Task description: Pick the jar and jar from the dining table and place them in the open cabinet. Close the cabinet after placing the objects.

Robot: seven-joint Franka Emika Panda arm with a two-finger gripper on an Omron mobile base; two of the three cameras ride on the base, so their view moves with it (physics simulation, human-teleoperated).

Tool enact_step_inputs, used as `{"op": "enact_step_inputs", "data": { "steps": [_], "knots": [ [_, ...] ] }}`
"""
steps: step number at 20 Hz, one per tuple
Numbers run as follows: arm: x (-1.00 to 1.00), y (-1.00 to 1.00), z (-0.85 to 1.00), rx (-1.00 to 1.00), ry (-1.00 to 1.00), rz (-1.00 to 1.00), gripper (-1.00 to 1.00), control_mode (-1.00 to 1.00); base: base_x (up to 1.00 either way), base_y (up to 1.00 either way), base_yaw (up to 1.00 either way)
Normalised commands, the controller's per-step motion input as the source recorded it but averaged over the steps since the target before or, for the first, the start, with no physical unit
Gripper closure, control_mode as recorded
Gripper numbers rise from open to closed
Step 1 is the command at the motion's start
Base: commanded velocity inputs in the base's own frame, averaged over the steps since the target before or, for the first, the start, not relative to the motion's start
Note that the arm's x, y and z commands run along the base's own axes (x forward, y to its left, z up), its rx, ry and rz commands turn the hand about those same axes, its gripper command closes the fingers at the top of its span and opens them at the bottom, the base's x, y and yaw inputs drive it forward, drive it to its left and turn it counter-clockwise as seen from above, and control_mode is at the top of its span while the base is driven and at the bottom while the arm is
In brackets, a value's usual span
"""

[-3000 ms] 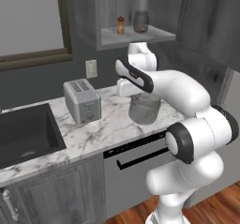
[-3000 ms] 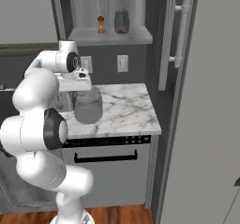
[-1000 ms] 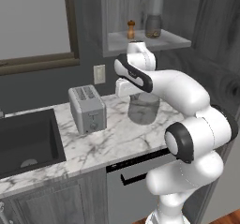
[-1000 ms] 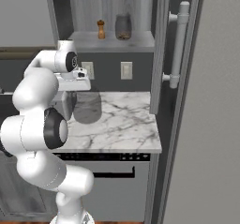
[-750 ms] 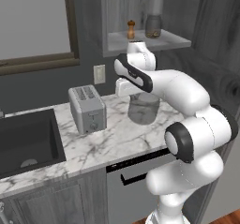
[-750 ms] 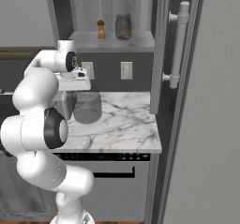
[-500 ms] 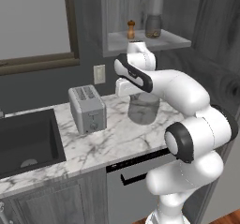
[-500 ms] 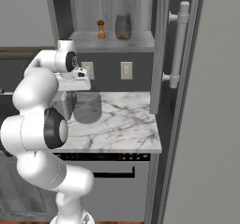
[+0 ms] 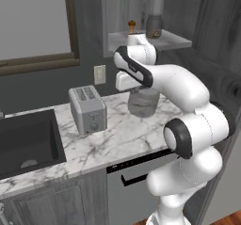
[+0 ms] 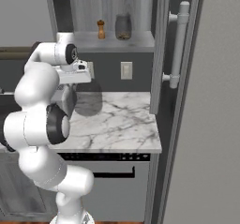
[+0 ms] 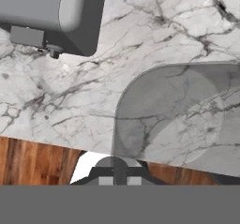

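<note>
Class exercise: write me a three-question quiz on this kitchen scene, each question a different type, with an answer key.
1. True or false: the toaster stands on the marble counter beside the sink.
2. Multiple choice: what stands on the cabinet shelf? A) two plates B) a small brown jar and a larger grey jar C) a kettle
3. Fill in: the cabinet door with the long bar handle is ____.

Key: 1 true; 2 B; 3 open
</note>
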Motion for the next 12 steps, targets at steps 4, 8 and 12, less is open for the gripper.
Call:
{"op": "enact_step_inputs", "data": {
  "steps": [4,8,12],
  "knots": [
    [0.23,0.0,0.49,-0.05,0.01,0.08,1.0,-1.0,0.0,0.0,0.0],
    [0.18,0.0,0.47,-0.06,0.01,0.09,1.0,-1.0,0.0,0.0,0.0],
    [0.1,0.0,0.41,-0.08,0.0,0.1,1.0,-1.0,0.0,0.0,0.0]
  ]
}}
